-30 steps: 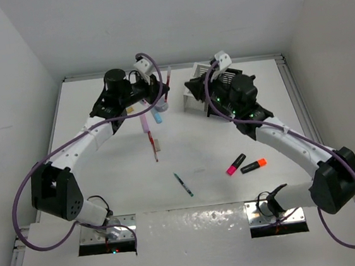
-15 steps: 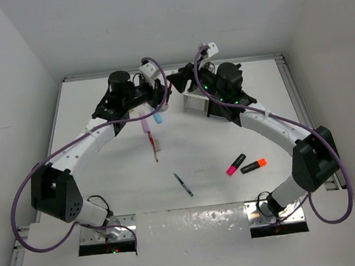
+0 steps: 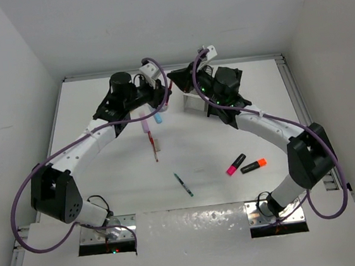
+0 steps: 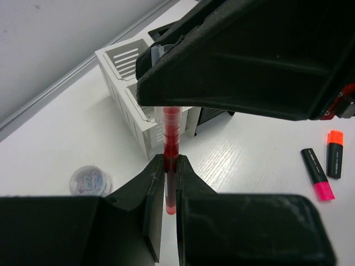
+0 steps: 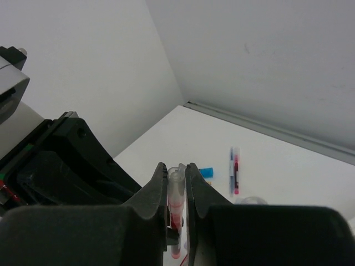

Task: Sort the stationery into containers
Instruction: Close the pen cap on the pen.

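Observation:
A thin red pen [image 4: 171, 138] with a clear cap [image 5: 176, 185] is held in the air between both grippers. My left gripper [image 4: 171, 166] is shut on its lower end. My right gripper [image 5: 176, 176] is shut on its capped upper end, and its fingers [image 4: 233, 61] show just above. The two grippers [image 3: 168, 88] meet left of the white bin [image 3: 190, 100], also seen in the left wrist view [image 4: 125, 77]. The black bin is mostly hidden under my right arm. On the table lie pink [image 3: 235, 164] and orange [image 3: 253, 165] highlighters and a green pen [image 3: 183, 184].
A pink stick [image 3: 145, 124], a blue-ended piece [image 3: 158, 117] and a small red item [image 3: 155, 147] lie under the left arm. A greyish round piece [image 4: 90, 180] sits left of the white bin. The back wall is close behind the bins.
My right gripper has swung left from above the bins to the red pen held by my left gripper and now grips its upper end. The left arm shifted slightly right.

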`<control>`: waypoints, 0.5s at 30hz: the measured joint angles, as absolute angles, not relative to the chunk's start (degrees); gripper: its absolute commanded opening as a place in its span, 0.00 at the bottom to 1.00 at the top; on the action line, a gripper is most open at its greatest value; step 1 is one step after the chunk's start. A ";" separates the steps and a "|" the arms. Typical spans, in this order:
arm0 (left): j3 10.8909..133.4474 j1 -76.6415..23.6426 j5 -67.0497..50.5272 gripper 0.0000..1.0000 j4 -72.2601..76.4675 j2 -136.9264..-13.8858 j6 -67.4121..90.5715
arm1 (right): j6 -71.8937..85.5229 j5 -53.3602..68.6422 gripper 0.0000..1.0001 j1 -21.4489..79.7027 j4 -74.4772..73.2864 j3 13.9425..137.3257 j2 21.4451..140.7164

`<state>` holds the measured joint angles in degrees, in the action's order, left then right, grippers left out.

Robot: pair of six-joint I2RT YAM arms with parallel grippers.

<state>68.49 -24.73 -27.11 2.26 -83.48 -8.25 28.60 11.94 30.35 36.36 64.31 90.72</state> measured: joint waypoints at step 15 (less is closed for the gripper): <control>68.45 -25.21 -25.17 0.00 -0.56 -85.71 -5.13 | 18.48 -3.11 0.00 37.30 52.53 53.36 92.09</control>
<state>68.45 -25.21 -25.17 -0.56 -85.71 -5.13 18.48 -3.11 37.30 52.53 53.36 92.09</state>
